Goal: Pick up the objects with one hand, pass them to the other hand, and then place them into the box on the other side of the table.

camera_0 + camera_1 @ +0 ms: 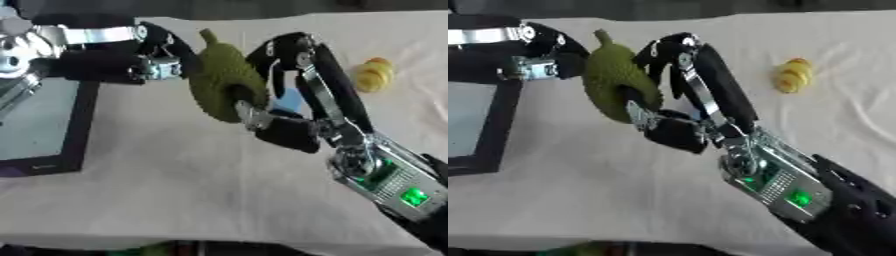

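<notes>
Nearest the camera, the right forearm, lit by a green indicator, is seen rising from the lower right corner; the right hand (278,107) is raised above the cream tablecloth (175,180), its fingers and thumb curled round the green spiky fruit (219,80), a jackfruit-like toy held aloft, stem up, between the two hands, presumably for the handover; the left hand (157,62) is brought in from the left and is touching the fruit's far side, though how far its fingers are closed cannot be told; the black-rimmed box (52,125) is set at the left edge, evidently as the destination; a yellow object (374,75) is left farther off on the cloth, well apart.
</notes>
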`<action>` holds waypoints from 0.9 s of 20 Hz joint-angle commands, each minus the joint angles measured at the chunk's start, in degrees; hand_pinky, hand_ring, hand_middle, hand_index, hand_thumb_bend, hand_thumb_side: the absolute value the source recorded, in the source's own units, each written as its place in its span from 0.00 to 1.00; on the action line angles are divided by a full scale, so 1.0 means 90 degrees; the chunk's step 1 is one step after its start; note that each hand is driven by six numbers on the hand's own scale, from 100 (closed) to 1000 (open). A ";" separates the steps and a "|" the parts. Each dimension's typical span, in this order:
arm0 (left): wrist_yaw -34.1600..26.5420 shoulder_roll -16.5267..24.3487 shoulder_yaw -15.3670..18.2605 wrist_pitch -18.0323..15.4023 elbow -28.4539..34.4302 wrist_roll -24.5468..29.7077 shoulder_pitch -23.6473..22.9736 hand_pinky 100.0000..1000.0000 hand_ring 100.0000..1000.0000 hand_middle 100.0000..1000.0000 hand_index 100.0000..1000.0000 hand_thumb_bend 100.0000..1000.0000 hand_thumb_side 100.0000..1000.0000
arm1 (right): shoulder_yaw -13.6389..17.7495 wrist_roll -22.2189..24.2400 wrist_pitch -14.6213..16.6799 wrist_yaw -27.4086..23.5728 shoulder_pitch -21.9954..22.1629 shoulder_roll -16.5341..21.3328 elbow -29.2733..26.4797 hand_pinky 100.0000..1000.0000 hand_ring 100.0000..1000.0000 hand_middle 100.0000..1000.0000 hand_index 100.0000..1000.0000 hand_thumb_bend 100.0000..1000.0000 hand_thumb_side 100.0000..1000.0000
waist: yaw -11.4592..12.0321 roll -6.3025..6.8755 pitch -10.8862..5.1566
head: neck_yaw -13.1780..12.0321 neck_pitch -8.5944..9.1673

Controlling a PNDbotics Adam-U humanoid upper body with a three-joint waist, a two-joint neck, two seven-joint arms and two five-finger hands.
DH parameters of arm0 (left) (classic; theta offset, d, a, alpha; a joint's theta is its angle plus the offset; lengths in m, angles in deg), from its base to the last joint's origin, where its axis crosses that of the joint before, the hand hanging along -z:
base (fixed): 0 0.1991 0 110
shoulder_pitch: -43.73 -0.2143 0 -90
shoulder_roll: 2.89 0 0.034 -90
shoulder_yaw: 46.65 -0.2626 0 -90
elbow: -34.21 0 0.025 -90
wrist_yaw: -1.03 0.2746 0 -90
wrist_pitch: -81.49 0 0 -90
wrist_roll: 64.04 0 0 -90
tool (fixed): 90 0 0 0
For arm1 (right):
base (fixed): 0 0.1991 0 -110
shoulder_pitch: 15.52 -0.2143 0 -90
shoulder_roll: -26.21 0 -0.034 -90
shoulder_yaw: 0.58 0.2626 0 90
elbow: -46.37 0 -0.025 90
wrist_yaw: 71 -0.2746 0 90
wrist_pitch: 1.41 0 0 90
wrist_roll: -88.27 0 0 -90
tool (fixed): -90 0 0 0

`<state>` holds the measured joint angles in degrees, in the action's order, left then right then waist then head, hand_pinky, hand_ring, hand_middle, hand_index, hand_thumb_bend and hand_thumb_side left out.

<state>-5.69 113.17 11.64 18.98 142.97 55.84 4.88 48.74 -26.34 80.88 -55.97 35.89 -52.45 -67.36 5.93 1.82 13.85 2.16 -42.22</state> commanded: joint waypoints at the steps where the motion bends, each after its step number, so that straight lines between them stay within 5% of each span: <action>1: -0.0002 0.0149 0.0102 -0.0170 -0.0063 0.0008 0.0096 0.83 0.81 0.75 0.84 0.10 0.45 | 0.0040 -0.0006 0.0042 -0.0042 -0.0132 -0.0028 -0.0096 0.12 0.41 0.24 0.39 0.00 0.00 | 0.0002 -0.0002 -0.0081 | 0.0007 -0.0031; 12: 0.0617 0.0044 -0.0080 -0.0165 -0.0125 -0.0117 0.0181 0.86 0.85 0.76 0.87 0.26 0.32 | 0.0065 -0.0060 -0.0065 -0.0146 -0.0188 -0.0067 -0.0096 0.10 0.40 0.23 0.38 0.00 0.00 | -0.0006 -0.0001 -0.0046 | 0.0056 0.0003; 18: 0.0668 -0.0051 -0.0167 -0.0064 -0.0103 -0.0563 0.0214 0.86 0.85 0.76 0.87 0.22 0.32 | 0.0035 -0.0107 -0.0118 -0.0124 -0.0228 -0.0100 -0.0096 0.09 0.39 0.23 0.37 0.00 0.00 | -0.0001 -0.0007 -0.0021 | 0.0088 -0.0005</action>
<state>0.25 112.02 9.68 18.29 141.75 51.69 5.63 48.71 -27.09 79.88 -57.15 34.99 -53.33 -67.36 5.88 1.73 14.54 2.77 -42.23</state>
